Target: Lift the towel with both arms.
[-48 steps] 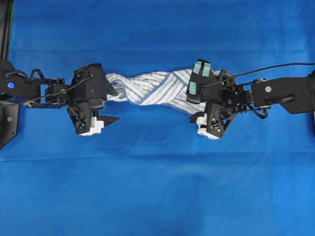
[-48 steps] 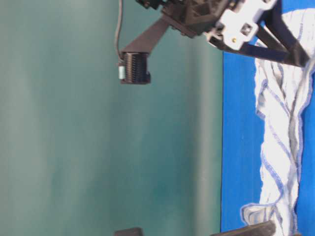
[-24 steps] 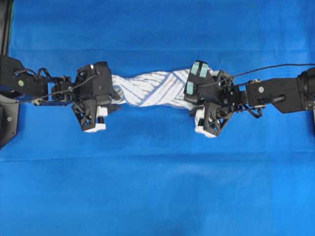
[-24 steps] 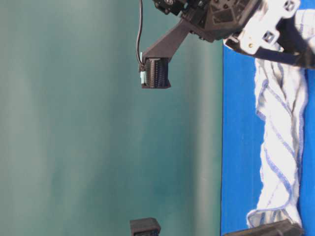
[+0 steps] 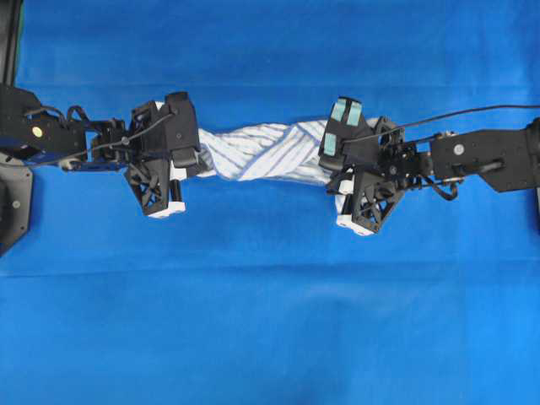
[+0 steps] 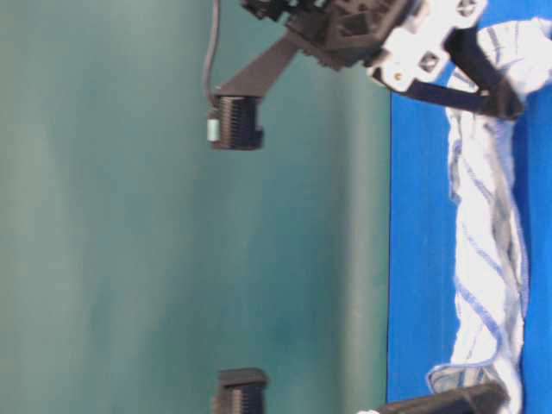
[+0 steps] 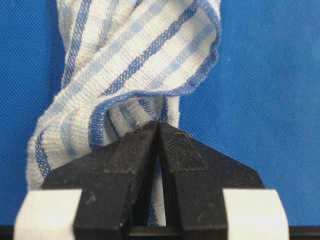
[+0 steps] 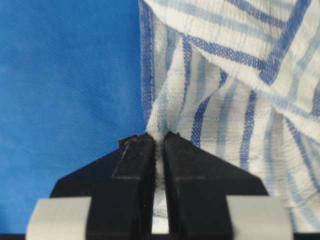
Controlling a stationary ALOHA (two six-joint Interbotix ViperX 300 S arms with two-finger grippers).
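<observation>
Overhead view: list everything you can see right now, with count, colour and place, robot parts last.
towel: one, white with blue and grey stripes, twisted into a rope, stretched across the middle between the two grippers.
table cover: one, blue, under everything.
backdrop: one, teal-green, seen only in the table-level view.
cables: two, black, one running along each arm.
left gripper: one, black with white blocks, at the towel's left end, shut on the cloth.
right gripper: one, black with white blocks, teal pads on its camera mount, at the towel's right end, shut on the cloth.
</observation>
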